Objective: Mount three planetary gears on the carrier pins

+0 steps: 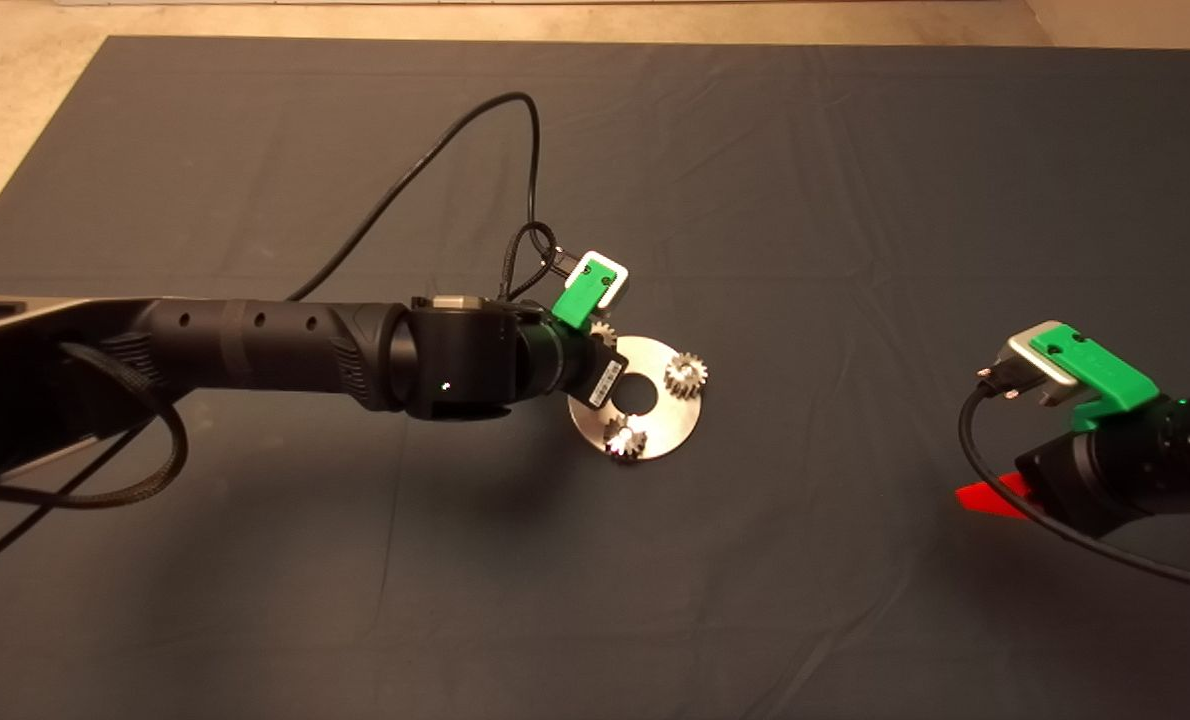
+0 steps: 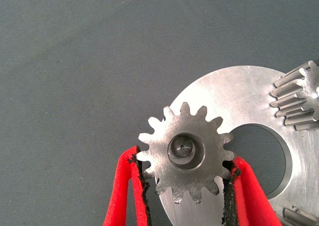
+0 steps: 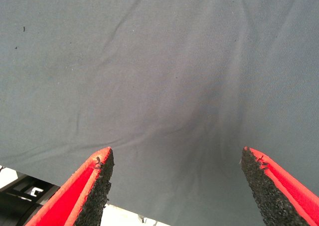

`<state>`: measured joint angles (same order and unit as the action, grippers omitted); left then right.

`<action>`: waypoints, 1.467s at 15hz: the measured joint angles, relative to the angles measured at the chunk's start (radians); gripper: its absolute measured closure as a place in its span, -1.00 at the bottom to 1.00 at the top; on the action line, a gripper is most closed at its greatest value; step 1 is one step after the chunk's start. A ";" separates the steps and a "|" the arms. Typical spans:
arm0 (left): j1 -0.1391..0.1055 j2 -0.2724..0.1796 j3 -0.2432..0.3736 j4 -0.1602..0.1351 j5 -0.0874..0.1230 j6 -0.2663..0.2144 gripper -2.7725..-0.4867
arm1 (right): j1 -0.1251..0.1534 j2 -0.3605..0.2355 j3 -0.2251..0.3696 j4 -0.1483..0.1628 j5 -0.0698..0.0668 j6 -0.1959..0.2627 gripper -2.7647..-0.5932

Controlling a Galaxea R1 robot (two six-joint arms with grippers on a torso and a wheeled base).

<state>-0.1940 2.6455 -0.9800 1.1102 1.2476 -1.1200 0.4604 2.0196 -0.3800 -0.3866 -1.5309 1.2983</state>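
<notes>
The left claw [image 2: 185,186] reaches in from the desk's left edge and pinches the third gear [image 2: 185,153] between its red fingers [image 2: 127,191], the pads pressed on the teeth at either side. That gear sits over the plate [image 1: 680,420] at its far-left rim, and a pin [image 2: 184,148] shows inside the bore, so the last fitting appears to be in hand; whether the gear is fully down on the plate cannot be told. The next move likely calls for a straight push down until it seats, then spreading the fingers and lifting clear without dragging the gear off. The count stands at three gears: one in the claw, one [image 1: 686,375] at the plate's right side and one [image 1: 625,438] at its near edge, both already on their pins. The plate lies around the middle of the mat [image 1: 255,150]. The right claw [image 3: 177,186] waits half open over bare mat near the desk's right edge
</notes>
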 joint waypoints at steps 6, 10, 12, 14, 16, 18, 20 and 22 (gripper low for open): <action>0.004 0.000 0.000 0.002 -0.004 0.000 0.95 | 0.000 0.000 0.000 0.000 0.000 0.000 -0.19; 0.005 0.007 0.000 0.007 0.003 -0.001 0.95 | 0.000 0.000 0.000 0.001 0.000 0.000 -0.19; 0.005 0.009 0.000 0.008 0.007 -0.011 0.95 | 0.000 0.000 0.000 0.001 0.000 0.000 -0.19; 0.005 0.008 0.000 0.008 0.007 -0.012 0.95 | 0.000 0.000 0.000 0.001 0.000 0.000 -0.19; 0.005 0.009 0.000 0.008 0.006 -0.012 0.95 | 0.000 0.000 0.000 0.001 0.000 0.000 -0.19; 0.005 0.009 0.000 0.008 0.007 -0.012 0.95 | 0.000 0.000 0.000 0.001 0.000 0.000 -0.19; 0.005 0.010 0.000 0.008 0.007 -0.012 0.95 | 0.000 0.000 0.000 0.001 0.000 0.000 -0.19; 0.006 0.014 0.000 0.012 0.009 -0.012 0.95 | 0.000 0.000 0.000 0.001 0.000 0.000 -0.19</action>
<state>-0.1881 2.6598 -0.9804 1.1223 1.2567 -1.1319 0.4604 2.0196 -0.3800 -0.3853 -1.5309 1.2987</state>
